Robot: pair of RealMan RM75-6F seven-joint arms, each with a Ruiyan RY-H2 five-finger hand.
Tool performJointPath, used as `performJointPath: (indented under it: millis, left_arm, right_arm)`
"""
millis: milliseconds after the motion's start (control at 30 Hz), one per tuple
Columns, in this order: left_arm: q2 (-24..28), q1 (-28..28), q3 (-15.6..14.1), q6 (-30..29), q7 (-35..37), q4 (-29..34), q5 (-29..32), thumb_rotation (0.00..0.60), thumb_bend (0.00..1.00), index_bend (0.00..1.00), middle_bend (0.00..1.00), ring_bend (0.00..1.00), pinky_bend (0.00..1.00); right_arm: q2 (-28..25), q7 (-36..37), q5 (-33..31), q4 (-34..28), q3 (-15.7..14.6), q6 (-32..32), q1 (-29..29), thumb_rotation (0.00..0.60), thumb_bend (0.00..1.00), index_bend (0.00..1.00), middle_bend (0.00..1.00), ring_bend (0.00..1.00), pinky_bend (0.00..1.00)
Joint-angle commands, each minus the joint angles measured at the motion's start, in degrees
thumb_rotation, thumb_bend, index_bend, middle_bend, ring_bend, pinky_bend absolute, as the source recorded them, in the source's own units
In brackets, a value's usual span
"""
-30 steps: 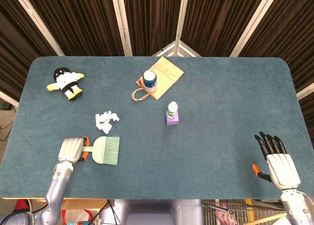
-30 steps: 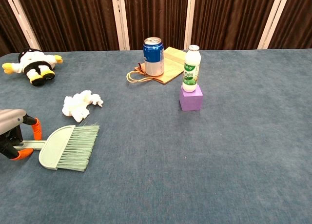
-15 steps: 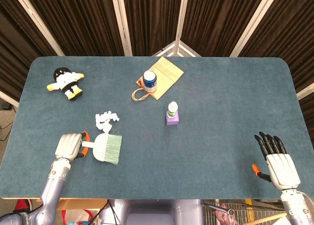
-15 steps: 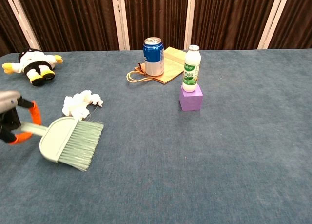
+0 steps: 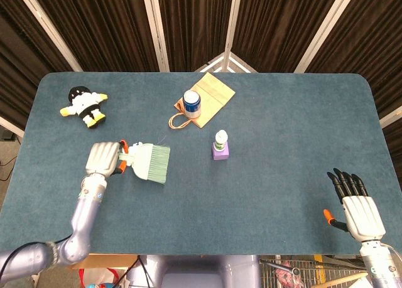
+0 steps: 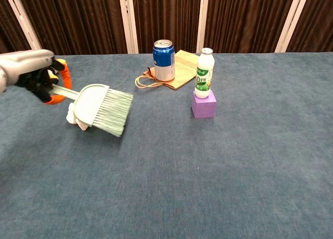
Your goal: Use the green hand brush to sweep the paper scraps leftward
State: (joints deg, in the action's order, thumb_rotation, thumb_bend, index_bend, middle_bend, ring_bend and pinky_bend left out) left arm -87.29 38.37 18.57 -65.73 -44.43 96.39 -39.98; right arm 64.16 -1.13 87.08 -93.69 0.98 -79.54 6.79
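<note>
Green brush (image 6: 101, 109) is gripped by the handle in left hand (image 5: 103, 157), raised over scraps (image 6: 78, 120), bristles rightward, prob. for a leftward stroke. Right hand (image 5: 358, 209) is empty, fingers spread, at counter (image 5: 282, 175) edge.

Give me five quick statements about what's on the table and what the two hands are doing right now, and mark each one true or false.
1. The left hand holds the green brush by its handle. True.
2. The blue can stands on the purple block. False: the white bottle stands on the purple block; the can stands on the paper bag.
3. The right hand grips the bottle. False: it holds nothing, its fingers apart, near the table's front right corner.
4. The plush toy lies near the table's far left corner. True.
5. The brush hangs above the paper scraps, hiding most of them. True.
</note>
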Motion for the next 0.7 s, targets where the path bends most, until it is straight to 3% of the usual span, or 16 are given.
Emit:
performJointPath:
  millis: [33,167,333,500,700]
  left_arm:
    - [-3.6,4.5,1.9,1.5,-3.1,-5.0,4.0,0.6,0.65,0.74,1.0,1.0,1.0]
    - [-5.9,7.0,1.9,2.5,-4.3,-9.4,6.4,0.6,0.65,0.75,1.0,1.0,1.0]
    - [-7.0,7.5,-0.2,2.9,-4.9,-13.9,7.7,0.6,0.67,0.75,1.0,1.0,1.0]
    - [-3.1,4.3,-3.1,1.6,-2.7,-14.0,6.2,0.6,0.67,0.75,1.0,1.0,1.0]
    - [5.8,-1.5,-6.5,0.5,1.7,-13.3,3.6,0.6,0.67,0.75,1.0,1.0,1.0]
  right_arm:
    - [-0.1,0.4,-0.4,0.0,0.1,0.4,0.1,0.6,0.32,0.0,0.0,0.0,0.01]
    - [-0.2,0.7,-0.7,-0.1,0.2,0.7,0.2,0.6,0.32,0.0,0.0,0.0,0.01]
    - [-0.4,0.7,-0.8,-0.2,0.1,0.7,0.2,0.6,0.32,0.0,0.0,0.0,0.01]
    - [-0.4,0.5,-0.4,-0.4,0.0,0.4,0.0,0.6,0.32,0.0,0.0,0.0,0.01]
    - [-0.4,-0.4,0.2,-0.6,-0.3,-0.1,-0.2,0.6,0.32,0.0,0.0,0.0,0.01]
